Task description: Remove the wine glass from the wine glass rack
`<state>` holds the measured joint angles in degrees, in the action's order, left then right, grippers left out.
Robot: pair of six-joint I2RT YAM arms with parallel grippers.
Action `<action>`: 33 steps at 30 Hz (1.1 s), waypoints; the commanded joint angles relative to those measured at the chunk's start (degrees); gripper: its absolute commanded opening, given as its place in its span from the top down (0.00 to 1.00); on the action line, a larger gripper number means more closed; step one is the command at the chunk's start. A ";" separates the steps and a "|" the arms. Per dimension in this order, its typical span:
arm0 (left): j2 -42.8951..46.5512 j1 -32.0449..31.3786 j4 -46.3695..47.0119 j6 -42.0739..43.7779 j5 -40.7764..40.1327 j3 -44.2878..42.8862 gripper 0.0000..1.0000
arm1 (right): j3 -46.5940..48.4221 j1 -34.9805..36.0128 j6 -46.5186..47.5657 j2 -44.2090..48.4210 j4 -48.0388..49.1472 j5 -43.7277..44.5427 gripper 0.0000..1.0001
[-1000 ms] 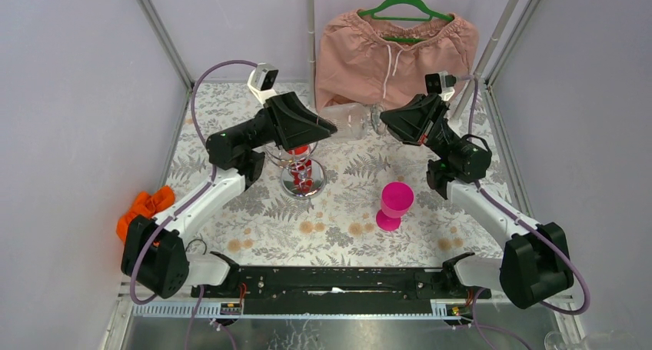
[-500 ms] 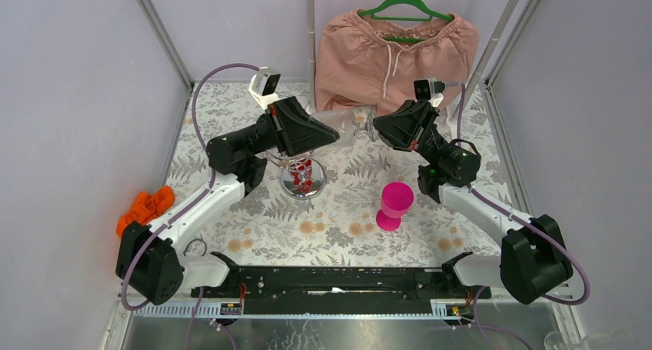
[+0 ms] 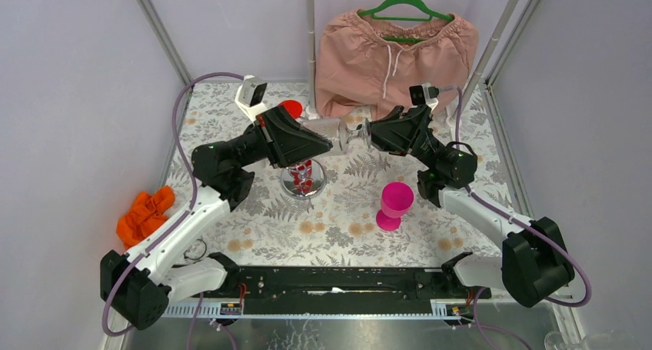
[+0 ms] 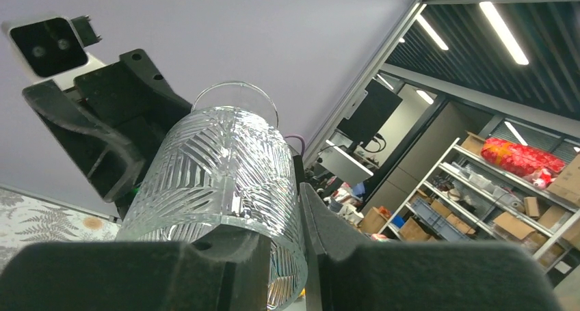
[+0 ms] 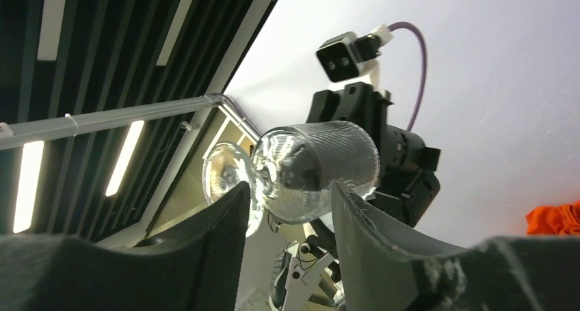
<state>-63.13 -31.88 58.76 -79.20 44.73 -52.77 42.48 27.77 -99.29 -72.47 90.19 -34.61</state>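
Left tool point(image 3: 325, 137) clamps wine glass point(image 3: 344, 131) bowl, right tool point(image 3: 372, 131) straddles stem.

Wine glass point(image 3: 335, 130) sideways between left gripper point(image 3: 317, 138) and right gripper point(image 3: 375, 132). Wine glass rack point(image 3: 302, 179) below. Cup point(image 3: 395, 204) right of rack. Cloth point(image 3: 143, 211) far left.

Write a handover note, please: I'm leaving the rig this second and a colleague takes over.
Left gripper: shut on the bowl of the clear cut-glass wine glass, held sideways in the air.
Right gripper: open, fingers either side of the glass's foot end.
Shiny chrome wire rack: on the table under the left arm; glass not on it.
Done: glass off the rack. Left: probably hand it over or set it down.
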 commanded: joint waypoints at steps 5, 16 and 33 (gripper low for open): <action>8.24 -0.64 -22.14 15.11 -5.39 -4.52 1.00 | -1.28 -0.10 2.34 1.45 1.32 -0.99 0.40; 7.66 -0.69 -82.59 39.90 -26.03 -24.83 1.00 | 10.99 -1.67 44.30 25.19 -76.46 13.67 0.27; -11.49 -21.10 -104.87 49.96 -51.35 -42.02 1.00 | 25.95 -1.67 64.15 34.21 -114.60 43.19 0.04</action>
<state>-72.23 -47.16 -44.01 -32.77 2.48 -89.14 67.22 26.20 -38.63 -38.33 -20.12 4.10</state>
